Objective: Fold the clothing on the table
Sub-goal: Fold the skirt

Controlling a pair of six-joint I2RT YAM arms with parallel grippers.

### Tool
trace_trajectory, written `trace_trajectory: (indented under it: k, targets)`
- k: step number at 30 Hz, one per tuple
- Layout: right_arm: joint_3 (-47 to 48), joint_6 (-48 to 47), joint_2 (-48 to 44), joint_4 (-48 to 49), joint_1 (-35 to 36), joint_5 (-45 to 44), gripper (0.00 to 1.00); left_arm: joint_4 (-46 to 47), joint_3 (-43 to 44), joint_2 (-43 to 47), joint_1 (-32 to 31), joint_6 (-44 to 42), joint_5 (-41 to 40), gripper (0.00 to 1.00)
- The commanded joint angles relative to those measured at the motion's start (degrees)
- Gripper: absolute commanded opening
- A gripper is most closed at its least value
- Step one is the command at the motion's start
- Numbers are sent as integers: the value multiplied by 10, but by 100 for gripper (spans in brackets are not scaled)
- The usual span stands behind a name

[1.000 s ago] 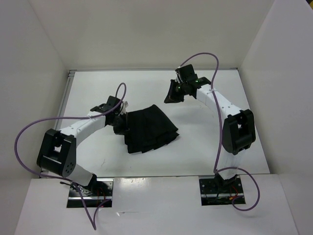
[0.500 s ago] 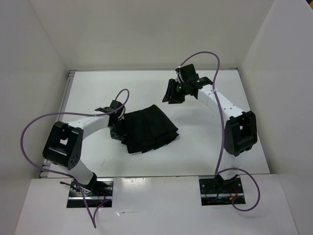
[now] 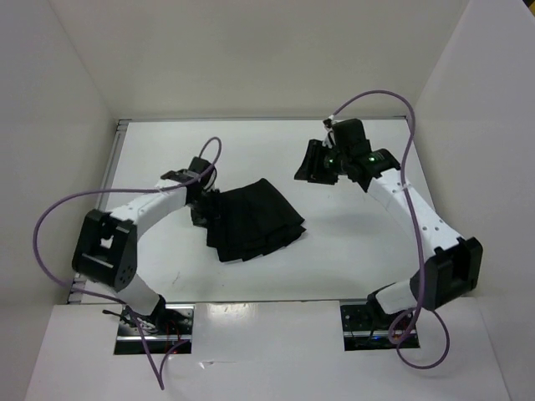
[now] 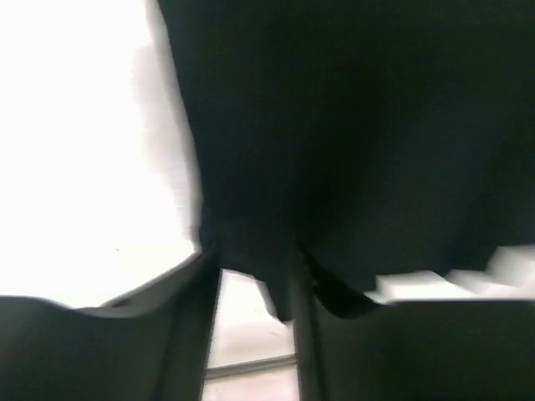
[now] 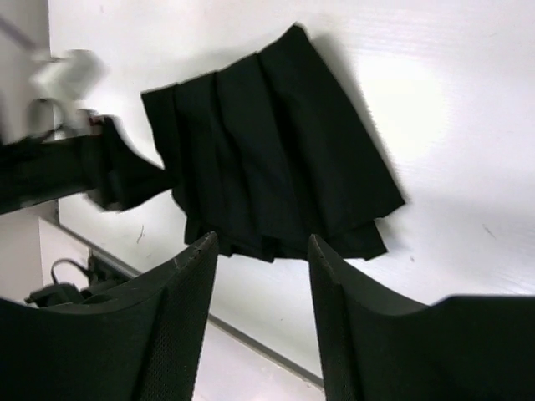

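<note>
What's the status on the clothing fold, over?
Left gripper open at left edge of the clothing, fabric between its jaws. Right gripper open, empty, apart from it. Clothing lies layered on the table. Nothing in the way.

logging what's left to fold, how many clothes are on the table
1. The clothing lies on the table, left of centre, beside the left gripper; its layers could hide another.

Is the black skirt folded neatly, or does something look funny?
A little messy. The clothing sits crooked on the table, not square with its edges. Along the clothing's near right edge the folded layers do not line up: several corners stick out in steps past each other.
</note>
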State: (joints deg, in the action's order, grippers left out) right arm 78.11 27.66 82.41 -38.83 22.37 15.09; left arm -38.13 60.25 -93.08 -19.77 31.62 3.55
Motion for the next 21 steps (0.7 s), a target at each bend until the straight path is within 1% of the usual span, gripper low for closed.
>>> trace_trajectory:
  k: [1, 3, 4, 5, 6, 7, 9, 10, 12, 17, 18, 21]
  targets:
    - [-10, -6, -72, -12, -32, -59, 56, 2, 115, 152, -3, -2, 31, 59]
    - [-29, -6, -115, -12, -54, -66, 58, 2, 144, 196, 22, -2, 44, 70]
    - [-37, -6, -130, -12, -79, -66, 59, -5, 156, 206, 29, -2, 44, 72]
    - [-56, -6, -148, 1, -92, -66, 62, -5, 163, 216, 29, -2, 44, 74]
    - [-66, -6, -165, 7, -104, -66, 63, -12, 163, 242, 29, -2, 29, 76]
    - [-73, -6, -195, 7, -117, -66, 65, -12, 152, 257, 29, -2, 20, 76]
    - [-92, -14, -216, 7, -157, -66, 70, -5, 122, 299, 34, 20, 3, 77]
    - [-92, -22, -223, 2, -170, -53, 71, -5, 88, 311, 34, 25, -6, 77]
    - [-111, -39, -234, -6, -202, -29, 72, -5, 58, 334, 41, 40, -11, 77]
    - [-151, -45, -251, -20, -213, -16, 73, 9, -37, 379, 47, 64, -16, 77]
    - [-158, -45, -251, -20, -213, -16, 73, 10, -46, 390, 47, 78, -16, 77]
    - [-163, -58, -251, -32, -225, -10, 73, 10, -58, 396, 47, 78, -16, 79]
